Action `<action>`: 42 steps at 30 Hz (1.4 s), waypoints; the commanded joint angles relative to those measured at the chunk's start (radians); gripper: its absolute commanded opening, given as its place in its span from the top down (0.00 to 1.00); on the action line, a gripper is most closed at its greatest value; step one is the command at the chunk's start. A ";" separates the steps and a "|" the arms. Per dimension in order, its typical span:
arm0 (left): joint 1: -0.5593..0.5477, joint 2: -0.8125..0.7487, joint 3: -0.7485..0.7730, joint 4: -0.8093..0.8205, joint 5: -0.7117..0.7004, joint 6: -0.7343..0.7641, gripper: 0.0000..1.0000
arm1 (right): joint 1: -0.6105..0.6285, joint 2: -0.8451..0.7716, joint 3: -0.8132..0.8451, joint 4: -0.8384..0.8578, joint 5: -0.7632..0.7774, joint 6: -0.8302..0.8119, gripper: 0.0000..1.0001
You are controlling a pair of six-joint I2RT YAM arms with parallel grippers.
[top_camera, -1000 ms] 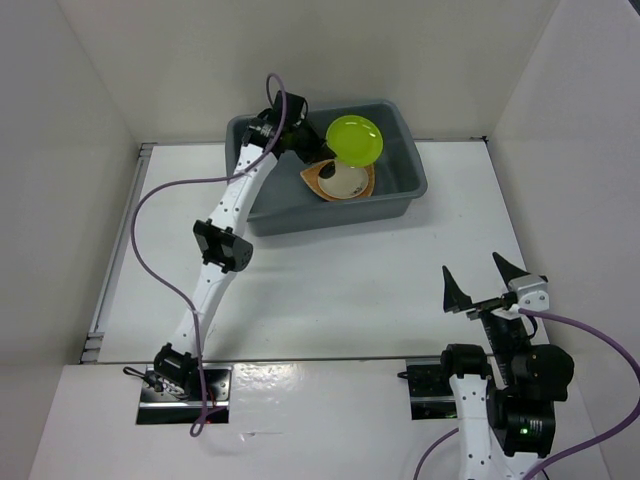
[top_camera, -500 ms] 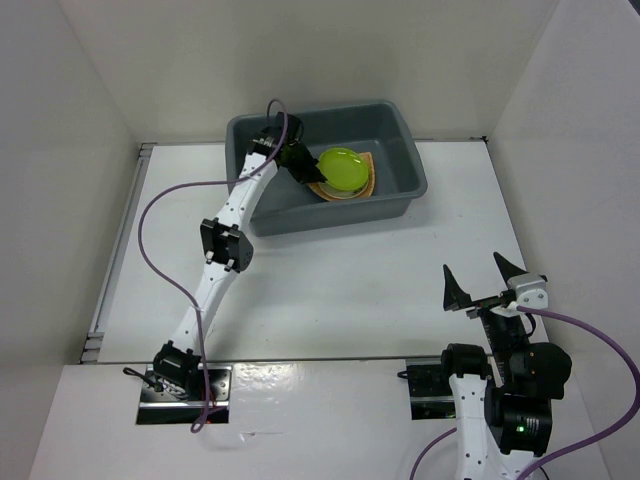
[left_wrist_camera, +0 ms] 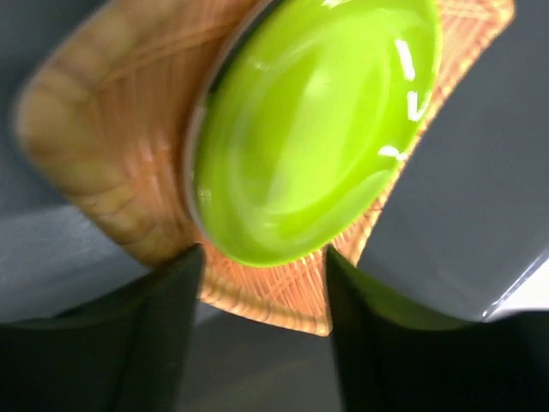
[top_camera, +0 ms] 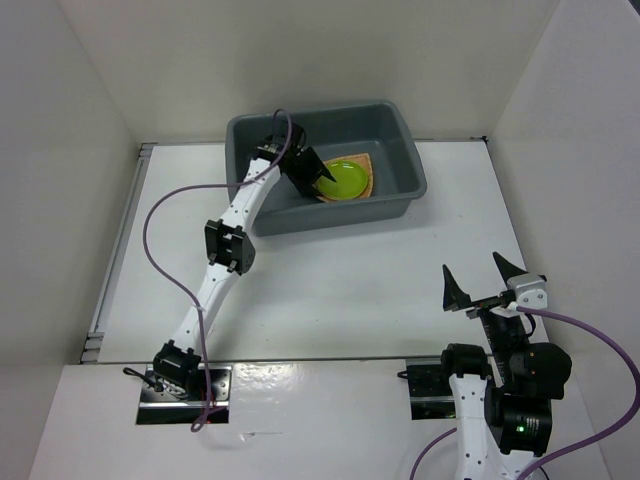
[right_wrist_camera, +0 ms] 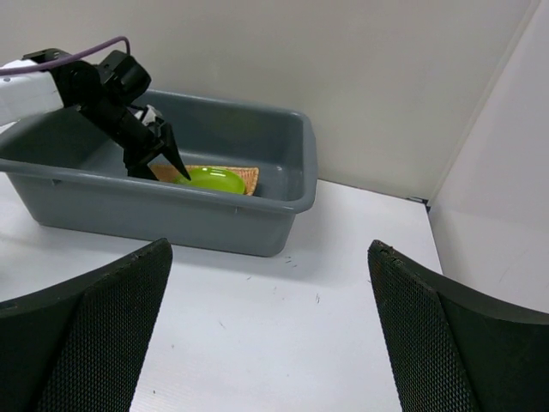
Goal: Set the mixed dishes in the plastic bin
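Two arms show in my overhead view. The left gripper [top_camera: 312,172] is down inside the large dark grey rectangular plastic bin [top_camera: 330,213], which stands at the far middle of the white table [top_camera: 350,290]. Its jaws are apart at the left edge of the lime-green round plate [top_camera: 343,180], which lies on the orange-tan woven fan-shaped plate [top_camera: 367,178] on the bin floor. The right gripper [top_camera: 472,265] hangs over the near right of the table, spread wide and holding nothing.

From the left wrist, I see the lime-green round plate [left_wrist_camera: 317,129] lying on the woven plate [left_wrist_camera: 103,146]. The dark fingers [left_wrist_camera: 163,335] stand either side of its near rim with gaps showing, so nothing is gripped.

From the right wrist, the right gripper [right_wrist_camera: 268,249] is fully spread and empty, and the bin [right_wrist_camera: 154,215] is well away, with the green plate [right_wrist_camera: 208,179] inside it.
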 commanded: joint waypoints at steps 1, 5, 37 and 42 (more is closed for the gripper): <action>-0.001 -0.121 0.018 0.032 -0.016 0.015 0.29 | -0.009 -0.059 -0.008 0.048 -0.011 0.008 0.01; -0.001 -0.315 0.018 0.062 -0.094 0.088 0.25 | -0.009 -0.059 -0.008 0.048 -0.021 0.008 0.01; -0.007 -1.456 -1.789 0.569 -0.395 0.474 0.07 | -0.018 -0.078 -0.008 0.039 -0.041 -0.001 0.01; 0.013 -1.463 -1.916 0.651 -0.333 0.400 0.21 | -0.018 -0.059 -0.008 0.039 -0.030 0.008 0.01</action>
